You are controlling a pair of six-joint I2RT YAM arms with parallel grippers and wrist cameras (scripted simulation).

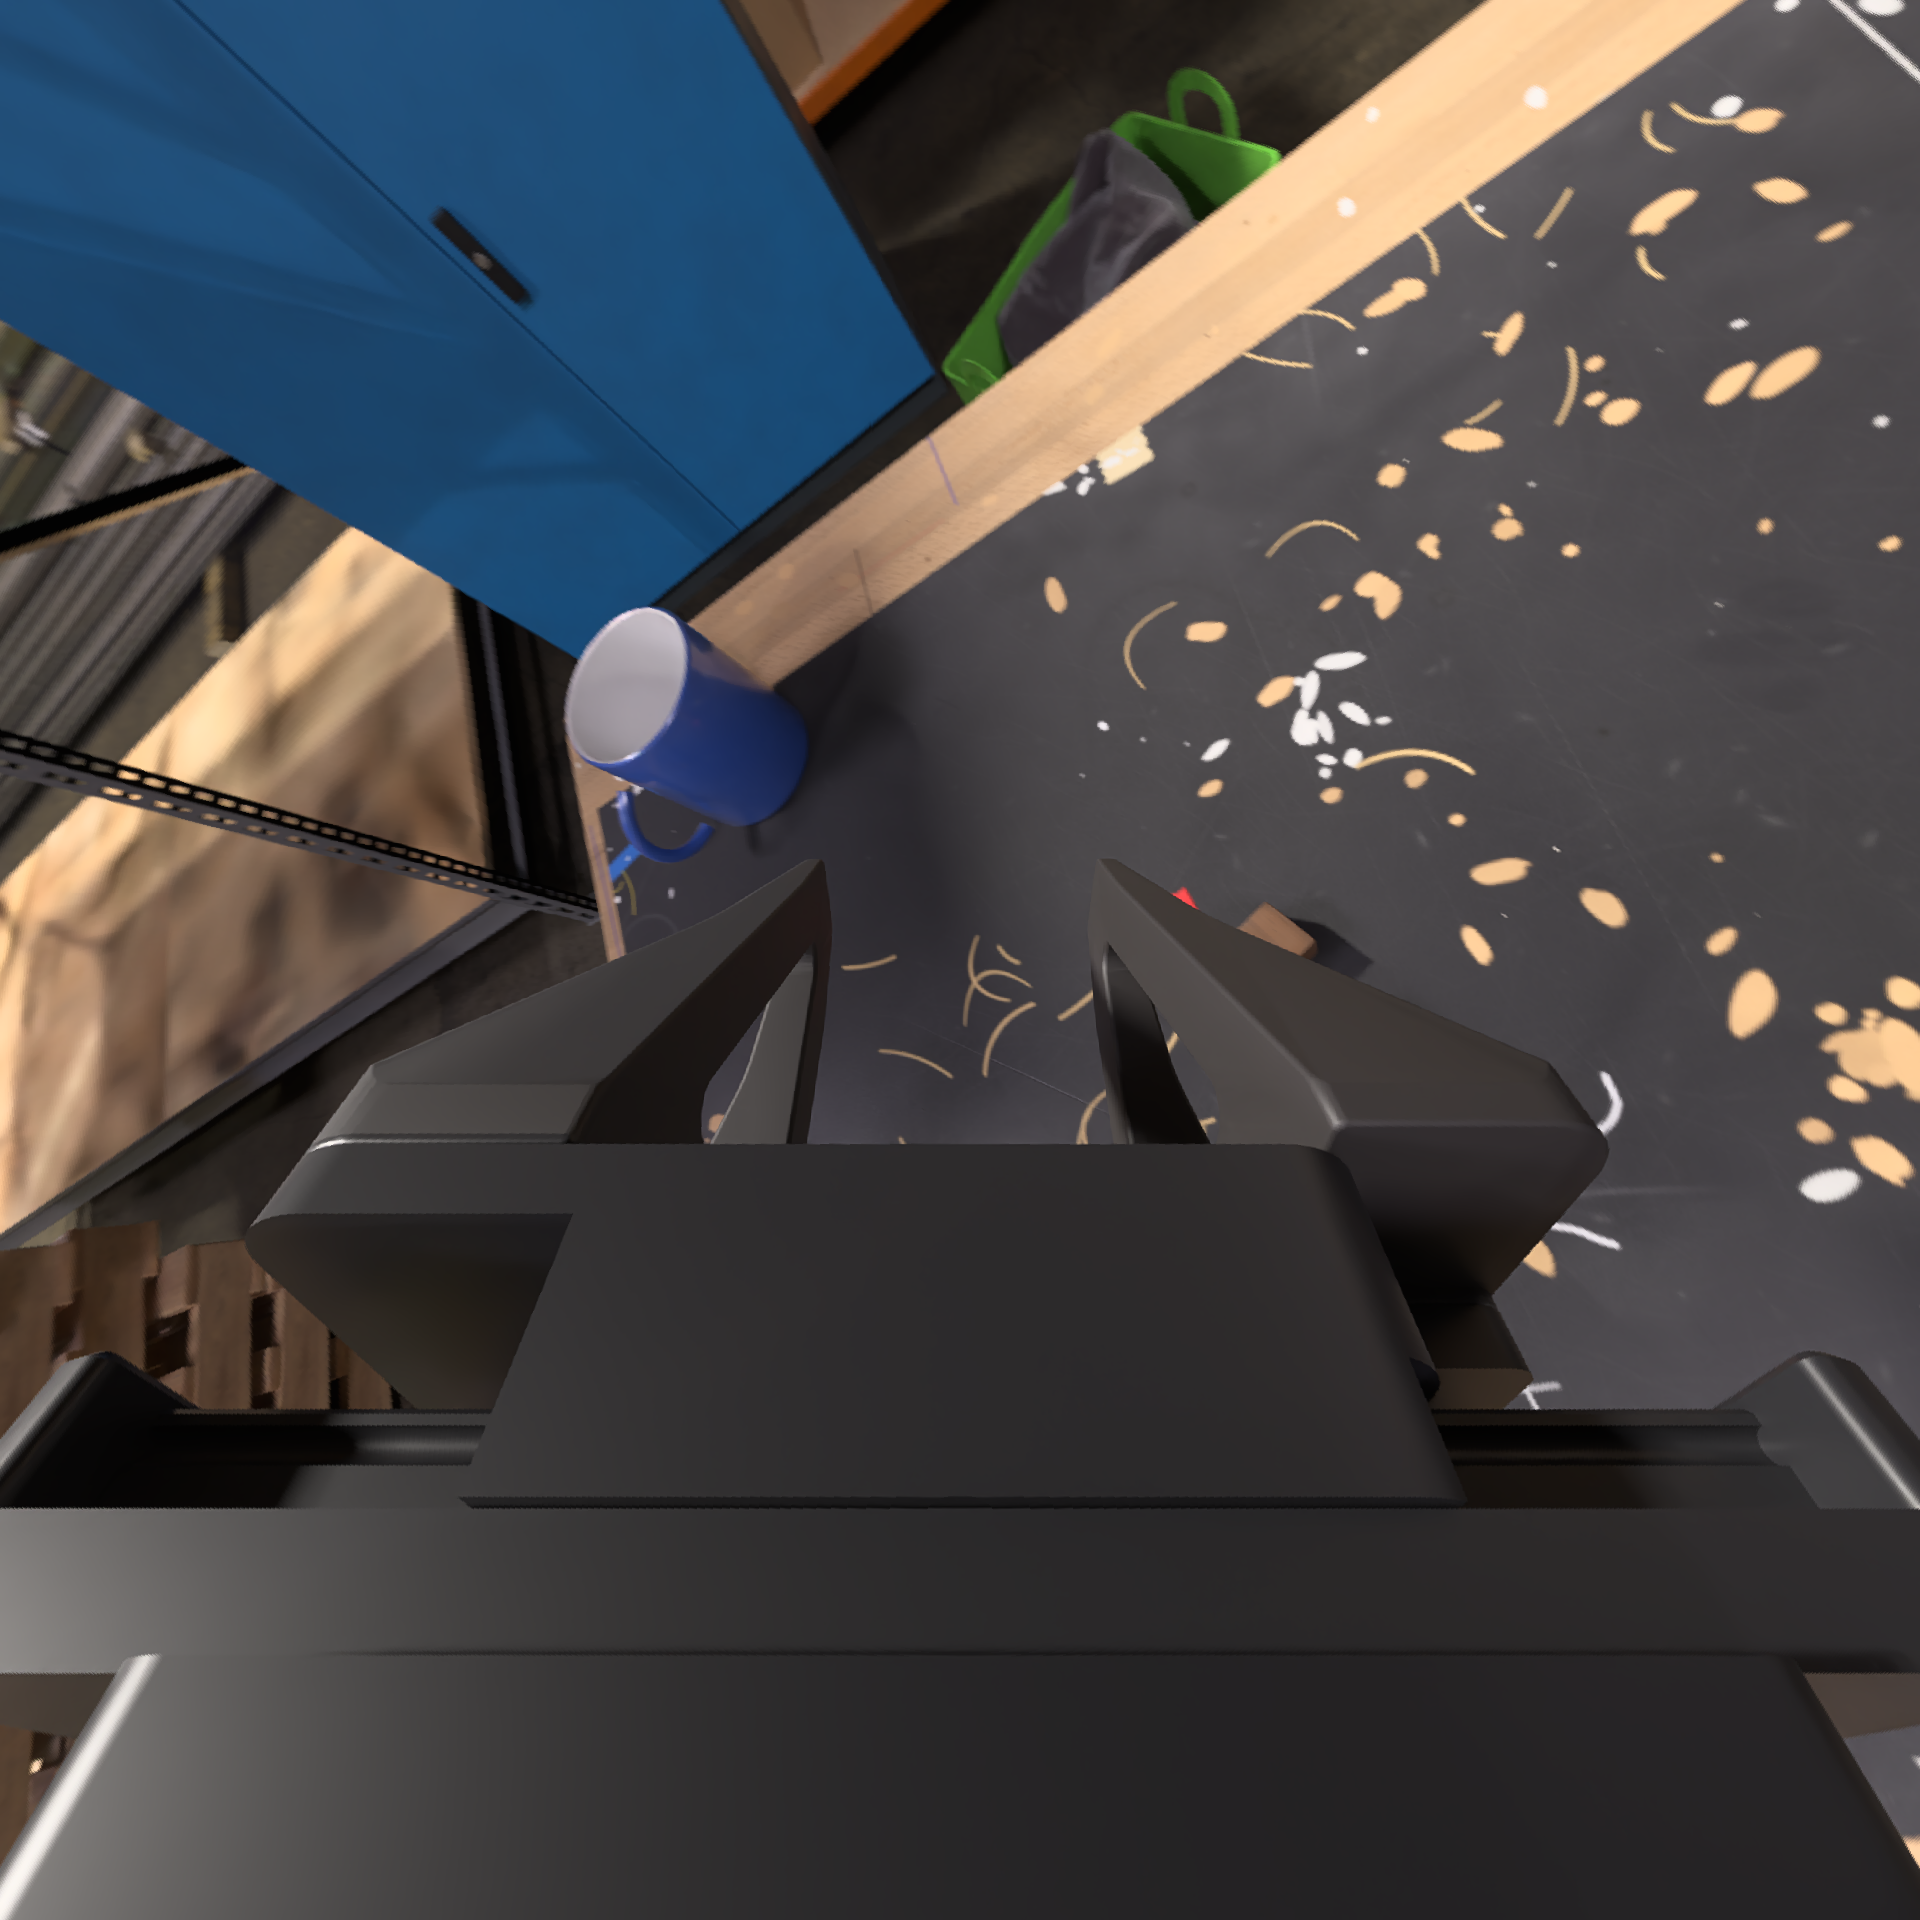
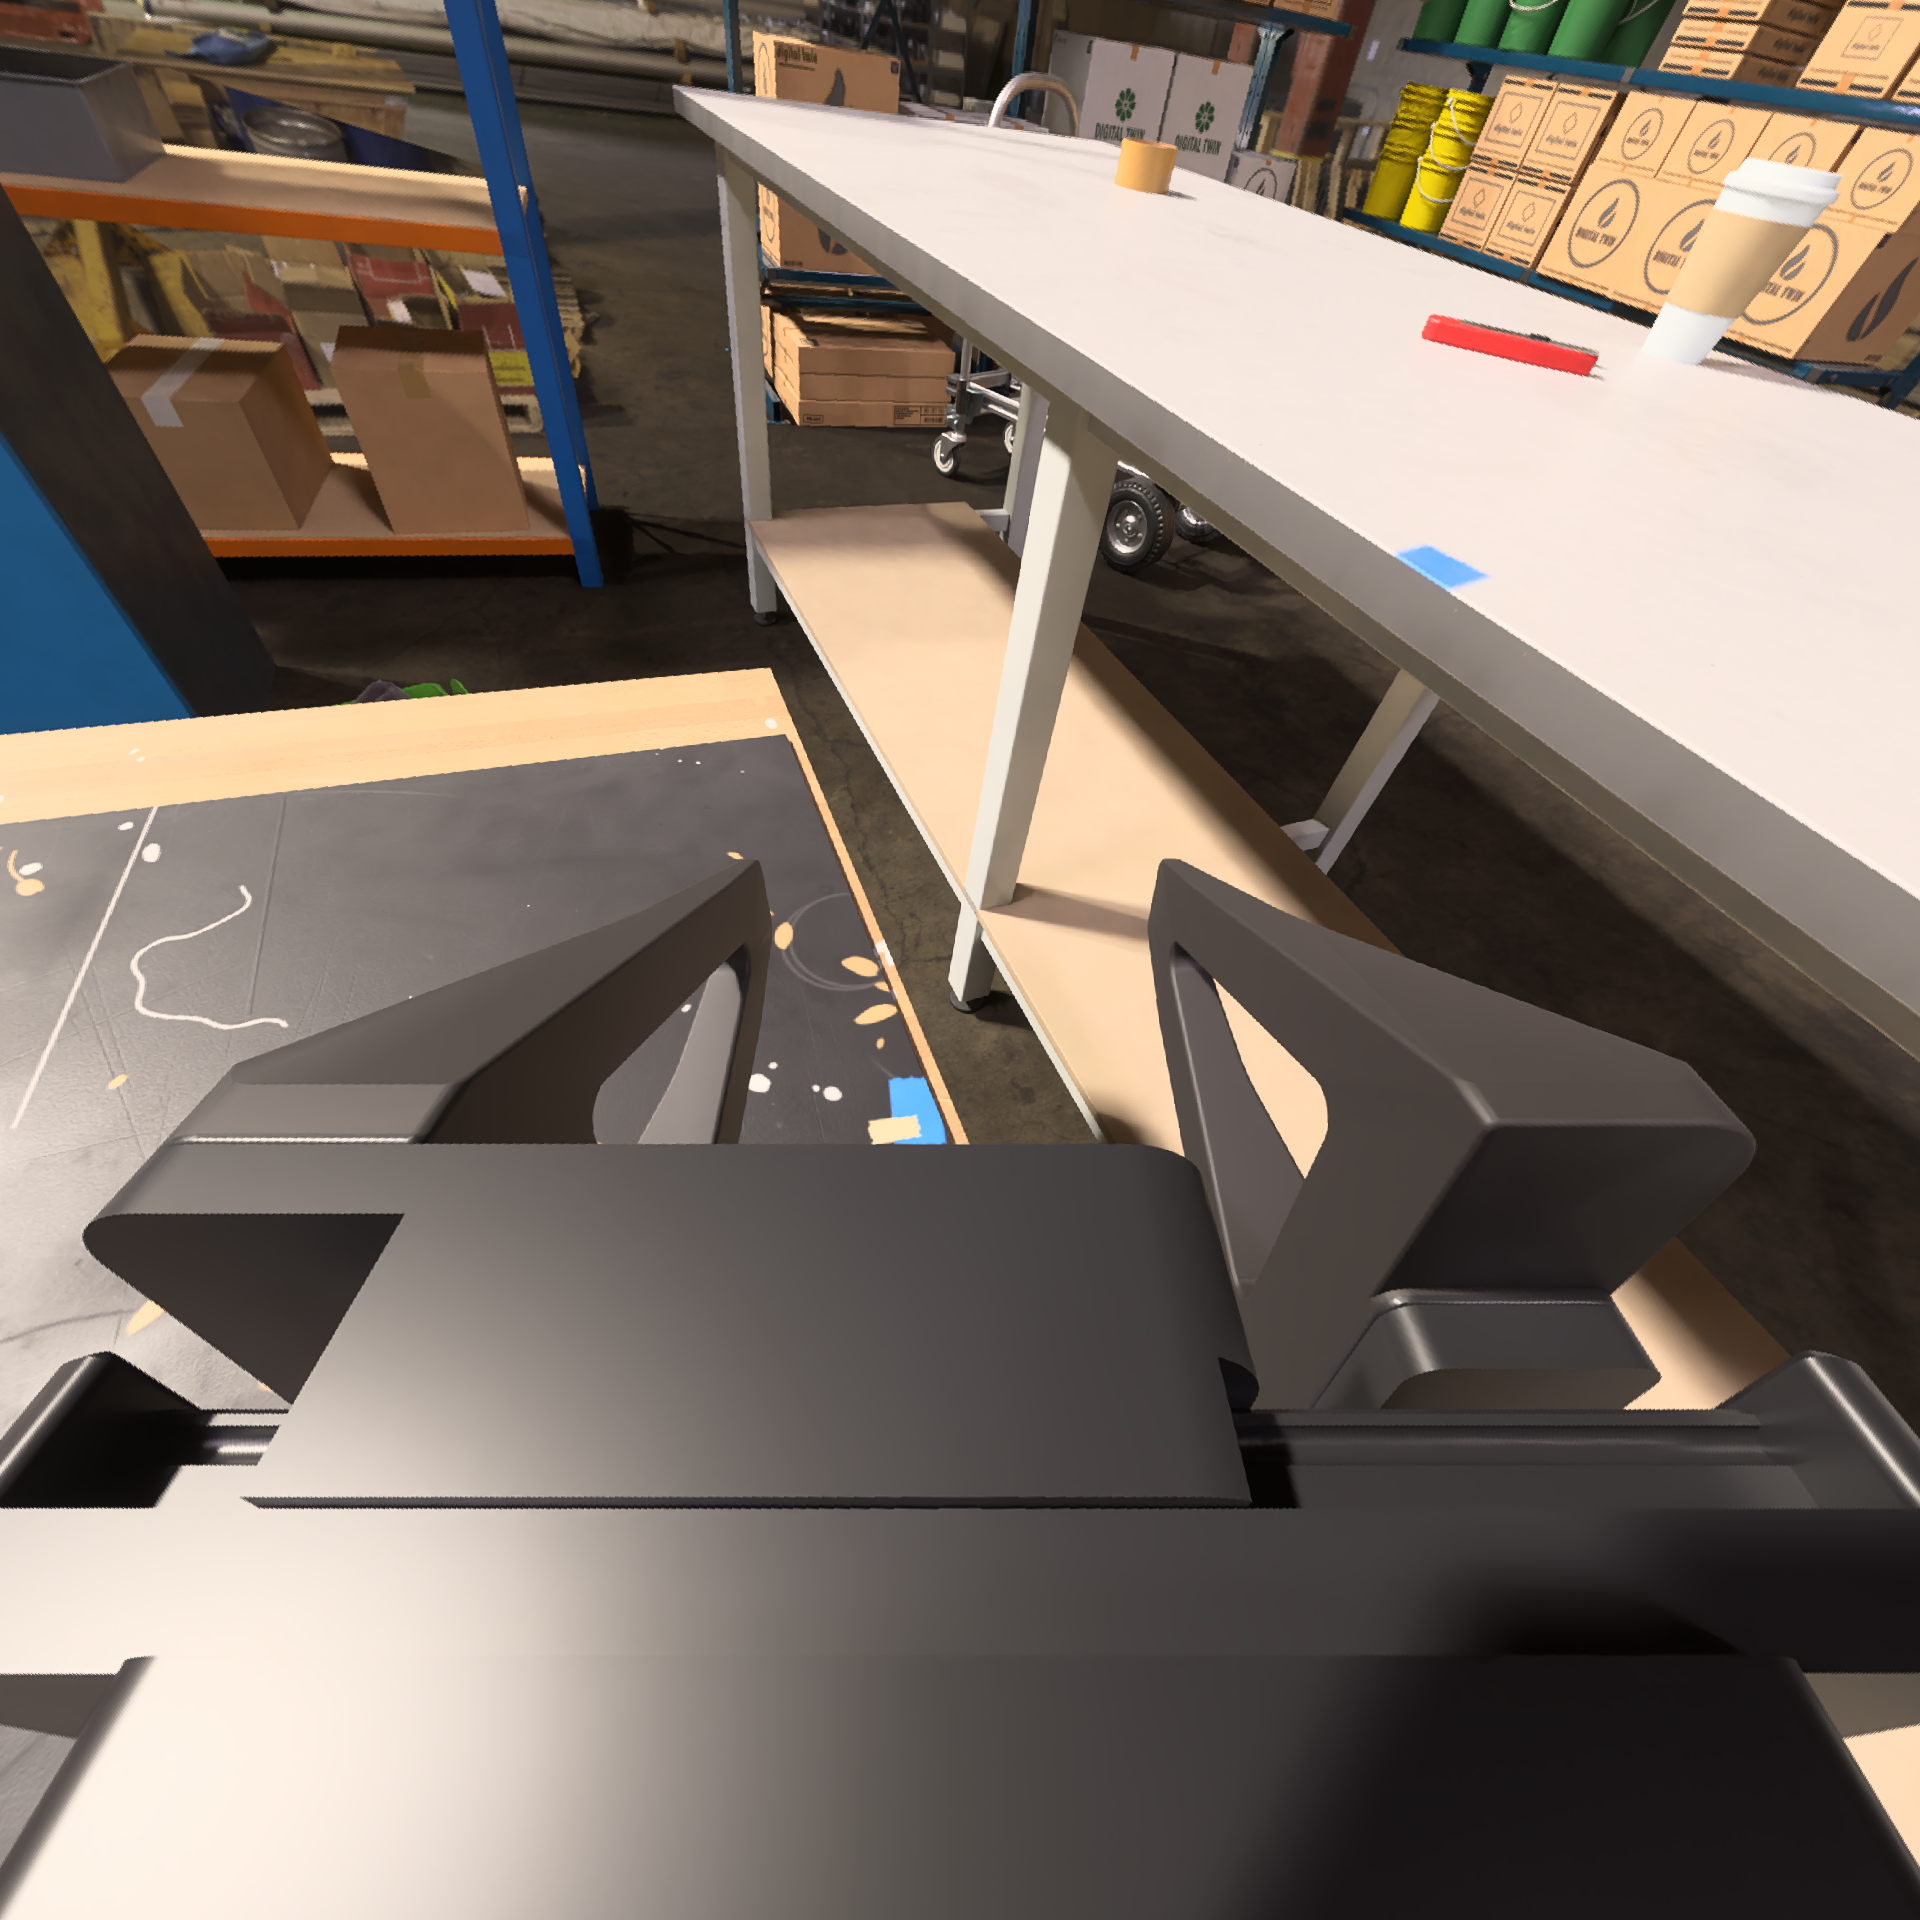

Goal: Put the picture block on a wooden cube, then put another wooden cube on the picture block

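Note:
In the left wrist view my left gripper (image 1: 961,883) is open and empty above the dark paint-spattered mat (image 1: 1455,727). Just past its right finger (image 1: 1164,966) a wooden cube (image 1: 1280,928) peeks out, with a small red corner (image 1: 1182,896) of another block beside it; both are mostly hidden behind the finger. Another bit of wood (image 1: 1486,1377) shows low beside the gripper body. In the right wrist view my right gripper (image 2: 961,883) is open and empty, over the mat's right edge (image 2: 883,997). No block shows in that view.
A blue mug (image 1: 691,717) stands upright at the mat's corner, near the wooden table border (image 1: 1143,343). A blue cabinet (image 1: 416,260) and a green bag (image 1: 1101,229) stand beyond. To the right, a long white table (image 2: 1455,436) holds a paper cup (image 2: 1735,260) and a red tool (image 2: 1507,343).

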